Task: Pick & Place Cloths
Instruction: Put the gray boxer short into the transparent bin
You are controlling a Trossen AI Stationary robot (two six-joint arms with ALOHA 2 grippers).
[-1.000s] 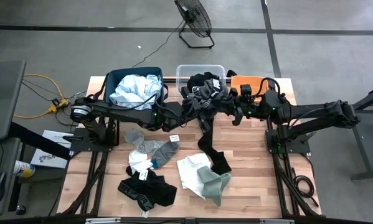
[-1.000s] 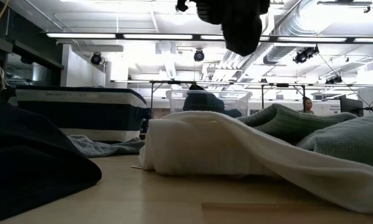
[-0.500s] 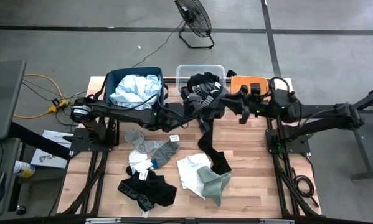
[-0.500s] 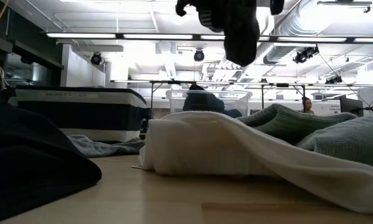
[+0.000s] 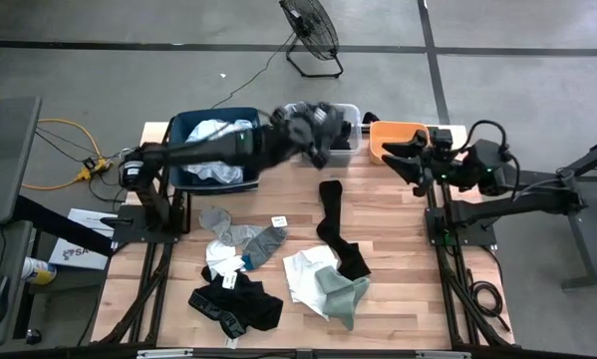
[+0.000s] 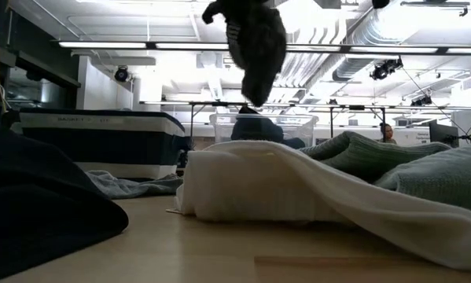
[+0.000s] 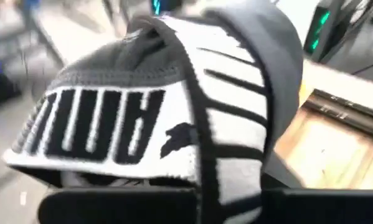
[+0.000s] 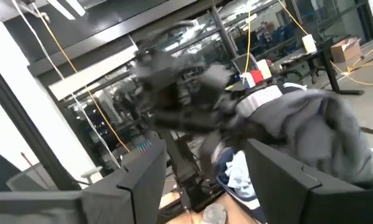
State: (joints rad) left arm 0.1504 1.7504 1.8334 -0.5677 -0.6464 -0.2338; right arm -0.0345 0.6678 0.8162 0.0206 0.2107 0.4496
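Note:
My left gripper (image 5: 300, 132) is shut on a dark garment (image 5: 320, 122) with a grey-and-white lettered waistband (image 7: 130, 124). It holds the garment high over the clear tub (image 5: 350, 108) at the table's far edge. In the low view the garment (image 6: 255, 39) hangs well above the table. My right gripper (image 5: 403, 152) stands open and holds nothing, by the orange tub (image 5: 393, 130) at the far right. Its two fingers (image 8: 142, 180) frame the blurred left arm and garment. More cloths lie on the table: a long black one (image 5: 336, 229), grey socks (image 5: 243, 237), a white one (image 5: 303, 271) and black shorts (image 5: 236, 307). My left gripper is shut on the dark garment near its waistband (image 7: 192, 143), which drapes over the fingers and hides the place of contact. The garment hangs bunched below the gripper, lifted clear of the table and the tubs.
A navy bin (image 5: 183, 125) at the far left holds a pale blue cloth (image 5: 216, 135). A grey-green cloth (image 5: 340, 294) lies on the white one. A small tag (image 5: 278, 220) lies mid-table. The table's right half near the front is bare wood to the right of the grey-green cloth.
My left gripper has shut on the dark garment, then swung toward the far edge and the tubs, carrying it along. My right gripper has opened, let the garment go and drawn back toward the table's right edge. The long black cloth has stayed on the table.

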